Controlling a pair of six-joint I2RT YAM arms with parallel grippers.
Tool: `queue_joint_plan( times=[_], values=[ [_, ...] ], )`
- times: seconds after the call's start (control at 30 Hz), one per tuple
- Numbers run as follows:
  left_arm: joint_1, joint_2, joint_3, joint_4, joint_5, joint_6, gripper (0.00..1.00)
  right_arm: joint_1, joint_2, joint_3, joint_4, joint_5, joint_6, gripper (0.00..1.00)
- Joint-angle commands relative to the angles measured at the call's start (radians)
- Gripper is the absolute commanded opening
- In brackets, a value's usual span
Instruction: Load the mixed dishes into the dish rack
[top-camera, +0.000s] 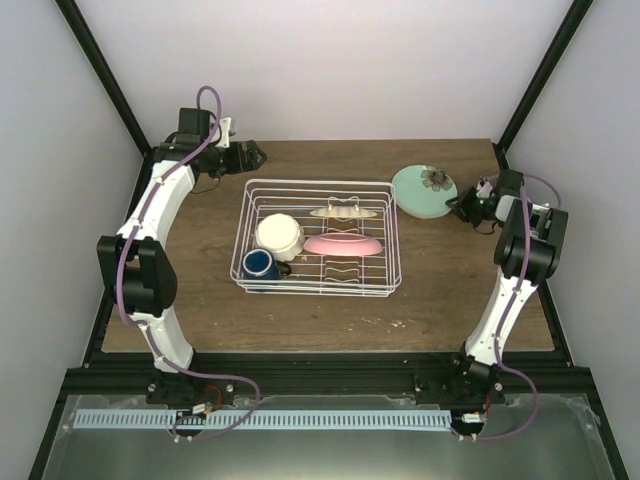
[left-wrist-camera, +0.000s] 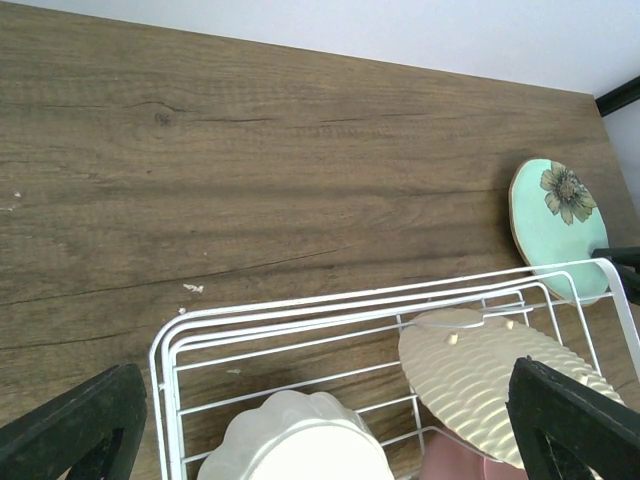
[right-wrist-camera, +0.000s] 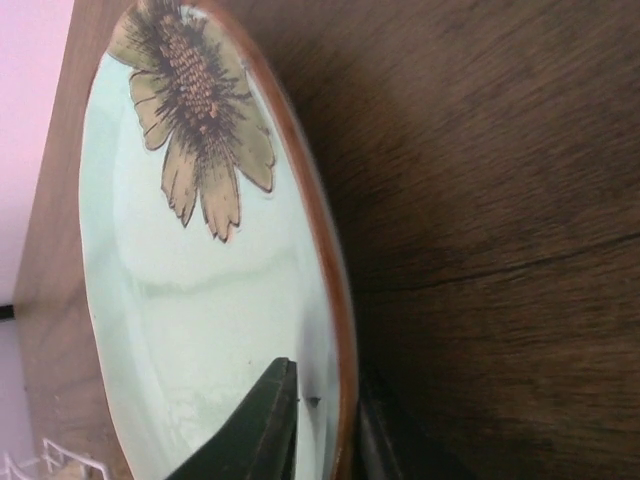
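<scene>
The pale green plate with a flower print lies on the table right of the dish rack. My right gripper is at its right edge. In the right wrist view the gripper pinches the brown rim, one finger on the green face and the other under it. The rack holds a cream-white bowl, a dark blue mug, a pink plate and a cream-yellow textured plate. My left gripper hovers wide open behind the rack's back left corner, holding nothing.
The left wrist view looks down on the bowl and the textured plate inside the rack, with bare wooden table behind it. Black frame posts and white walls close in the back and sides.
</scene>
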Motion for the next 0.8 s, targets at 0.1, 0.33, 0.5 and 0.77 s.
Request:
queue_joint_plan(
  times=[0.1, 0.33, 0.5, 0.77],
  values=[
    [0.005, 0.010, 0.021, 0.016, 0.020, -0.009, 1.00, 0.014, 0.048, -0.027, -0.012, 0.014, -0.005, 0.07],
    [0.005, 0.012, 0.025, 0.009, 0.026, -0.009, 1.00, 0.009, -0.044, -0.056, 0.028, 0.062, -0.018, 0.01],
    [0.005, 0.010, 0.026, 0.005, 0.032, -0.012, 1.00, 0.000, -0.148, -0.043, 0.023, 0.133, -0.055, 0.01],
    [0.005, 0.005, 0.023, 0.003, 0.040, -0.016, 1.00, -0.002, -0.302, 0.001, 0.021, 0.211, -0.105, 0.01]
  ],
)
